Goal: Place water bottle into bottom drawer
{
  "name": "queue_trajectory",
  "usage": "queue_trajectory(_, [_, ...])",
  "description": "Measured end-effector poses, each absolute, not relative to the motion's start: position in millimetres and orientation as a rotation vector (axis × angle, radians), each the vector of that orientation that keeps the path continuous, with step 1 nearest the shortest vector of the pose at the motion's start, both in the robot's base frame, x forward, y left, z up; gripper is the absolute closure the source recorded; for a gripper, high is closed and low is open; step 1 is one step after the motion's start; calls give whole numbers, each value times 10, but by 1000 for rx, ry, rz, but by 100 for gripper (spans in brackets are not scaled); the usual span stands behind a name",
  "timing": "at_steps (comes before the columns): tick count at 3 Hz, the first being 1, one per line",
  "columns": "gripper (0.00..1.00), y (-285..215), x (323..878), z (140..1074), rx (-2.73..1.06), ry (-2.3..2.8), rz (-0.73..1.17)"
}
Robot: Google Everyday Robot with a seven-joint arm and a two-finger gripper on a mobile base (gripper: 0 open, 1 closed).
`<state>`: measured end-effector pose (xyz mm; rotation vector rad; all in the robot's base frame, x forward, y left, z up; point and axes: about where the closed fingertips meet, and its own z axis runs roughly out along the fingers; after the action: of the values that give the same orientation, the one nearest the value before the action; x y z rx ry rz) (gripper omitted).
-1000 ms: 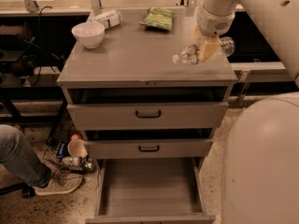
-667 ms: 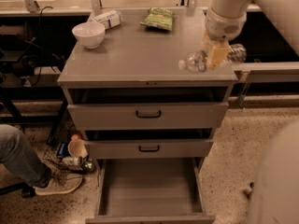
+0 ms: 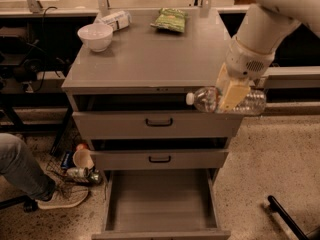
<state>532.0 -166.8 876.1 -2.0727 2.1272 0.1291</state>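
My gripper (image 3: pixel 231 95) is shut on the water bottle (image 3: pixel 207 99), a clear crinkled plastic bottle with a white cap pointing left. It holds the bottle lying sideways in the air, just off the front right corner of the cabinet top, a little above the height of that top. The bottom drawer (image 3: pixel 160 230) is pulled out wide below, with a plain grey inside and nothing in it. The bottle hangs above and to the right of that drawer's opening.
On the cabinet top (image 3: pixel 150 59) stand a white bowl (image 3: pixel 95 36), a white wrapped packet (image 3: pixel 116 19) and a green snack bag (image 3: pixel 170 19). The two upper drawers (image 3: pixel 159 122) are partly open. A person's leg and shoe (image 3: pixel 30 181) and floor clutter (image 3: pixel 82 165) lie at the left.
My gripper has carried the bottle off the cabinet top, forward past the front right edge. The view has not shifted.
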Motion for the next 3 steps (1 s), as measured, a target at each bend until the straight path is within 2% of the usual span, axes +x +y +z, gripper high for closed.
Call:
queue_trajectory(1, [100,-1555,5215,8694,-2035,2112,225])
queue_trajectory(2, [100,-1517,5224,8631,-2030,2108,243])
queue_trajectory(3, [100,-1280,5117,8249,-1986,2110,358])
